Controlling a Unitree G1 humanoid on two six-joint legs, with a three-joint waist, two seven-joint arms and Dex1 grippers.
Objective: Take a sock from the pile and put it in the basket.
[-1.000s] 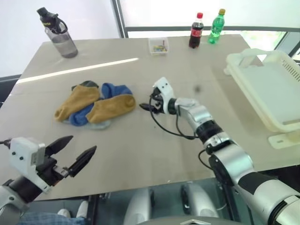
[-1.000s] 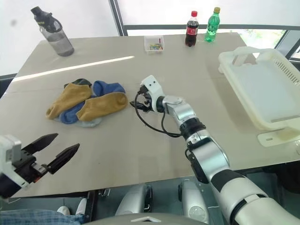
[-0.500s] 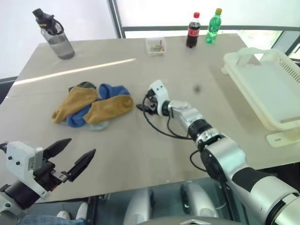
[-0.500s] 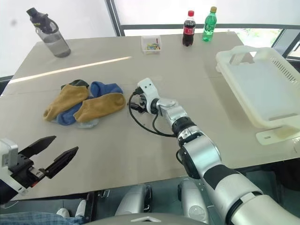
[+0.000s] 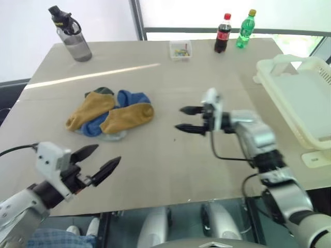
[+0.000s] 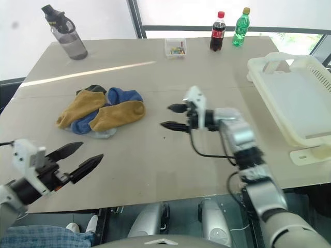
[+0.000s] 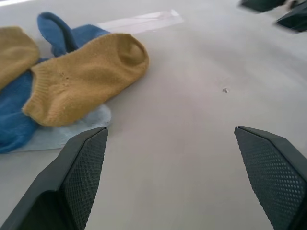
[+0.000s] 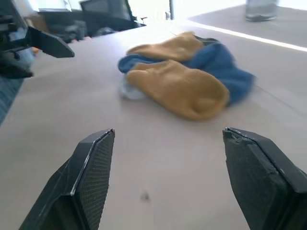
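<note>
The pile [image 5: 111, 113] lies left of the table's middle, with two mustard-yellow socks over a blue one. The nearer sock [image 5: 126, 118] points its toe toward my right gripper [image 5: 180, 118]. That gripper hovers open and empty a hand's width to the right of the pile, with its fingers aimed at it. In the right wrist view the sock [image 8: 177, 88] sits beyond the spread fingertips [image 8: 111, 130]. My left gripper [image 5: 108, 153] is open and empty near the table's front edge, short of the pile. The cream-white basket [image 5: 305, 98] sits at the far right.
A grey water bottle [image 5: 72, 33] stands at the back left. A small clear box [image 5: 180, 50], a cola bottle [image 5: 223, 33] and a green bottle [image 5: 245, 29] line the back edge. Bare tabletop separates the right gripper from the basket.
The right gripper has pulled back from the pile, to the right and a little up. The left gripper has edged forward toward the pile. The camera view shifted slightly.
</note>
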